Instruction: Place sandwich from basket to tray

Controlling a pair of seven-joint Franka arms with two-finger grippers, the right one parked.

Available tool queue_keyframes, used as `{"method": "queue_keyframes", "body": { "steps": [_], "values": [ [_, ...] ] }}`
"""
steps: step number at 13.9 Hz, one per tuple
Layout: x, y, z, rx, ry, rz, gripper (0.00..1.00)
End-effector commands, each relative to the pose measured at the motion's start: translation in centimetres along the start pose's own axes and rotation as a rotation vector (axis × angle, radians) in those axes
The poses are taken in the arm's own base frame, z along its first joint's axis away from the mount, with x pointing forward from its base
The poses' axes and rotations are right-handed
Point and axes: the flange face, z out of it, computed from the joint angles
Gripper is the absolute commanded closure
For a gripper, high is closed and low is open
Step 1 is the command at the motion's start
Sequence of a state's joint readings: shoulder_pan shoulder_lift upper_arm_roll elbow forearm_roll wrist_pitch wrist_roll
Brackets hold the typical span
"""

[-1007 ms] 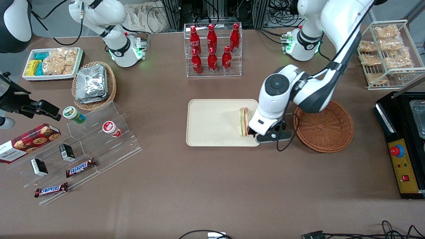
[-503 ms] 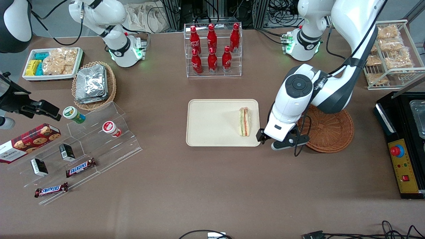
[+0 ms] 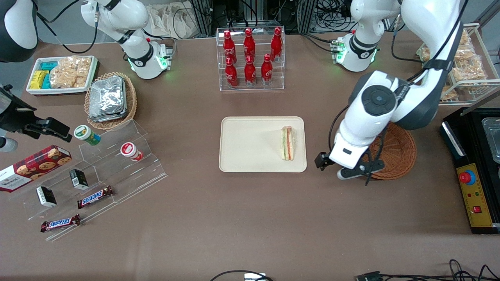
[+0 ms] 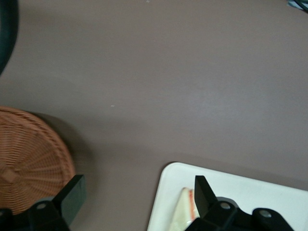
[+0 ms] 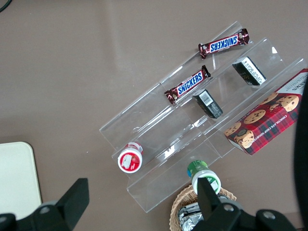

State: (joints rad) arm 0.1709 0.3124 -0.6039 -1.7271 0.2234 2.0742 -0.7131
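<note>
The sandwich [image 3: 288,143] lies on the cream tray [image 3: 250,144], near the tray's edge closest to the basket. The reddish-brown wicker basket [image 3: 398,152] stands beside the tray toward the working arm's end, partly covered by the arm, and the part that shows holds nothing. My gripper [image 3: 326,162] hangs open above bare table between tray and basket, holding nothing. In the left wrist view the gripper [image 4: 138,199] spans bare table, with the basket [image 4: 29,159] by one finger and the tray [image 4: 231,187] with the sandwich [image 4: 185,211] by the other.
A clear rack of red bottles [image 3: 250,58] stands farther from the camera than the tray. A black box with a red button [image 3: 472,171] and a wire rack of snack packets [image 3: 457,58] stand at the working arm's end. Clear steps with snacks [image 3: 97,171] lie toward the parked arm's end.
My gripper has drawn away from the sandwich and off the tray, toward the basket. The sandwich has stayed where it was on the tray.
</note>
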Motion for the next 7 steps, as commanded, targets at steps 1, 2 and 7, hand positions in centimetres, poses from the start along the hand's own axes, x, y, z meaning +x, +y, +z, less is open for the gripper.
{"method": "queue_keyframes", "body": {
  "steps": [1,2,7],
  "values": [
    [0.4,-4.1,-4.5,-0.005,-0.024,0.051,0.0],
    [0.7,-6.2,-5.7,0.009,-0.047,0.073,0.0],
    [-0.1,-14.6,-12.1,0.012,-0.13,0.199,0.0]
  ]
}}
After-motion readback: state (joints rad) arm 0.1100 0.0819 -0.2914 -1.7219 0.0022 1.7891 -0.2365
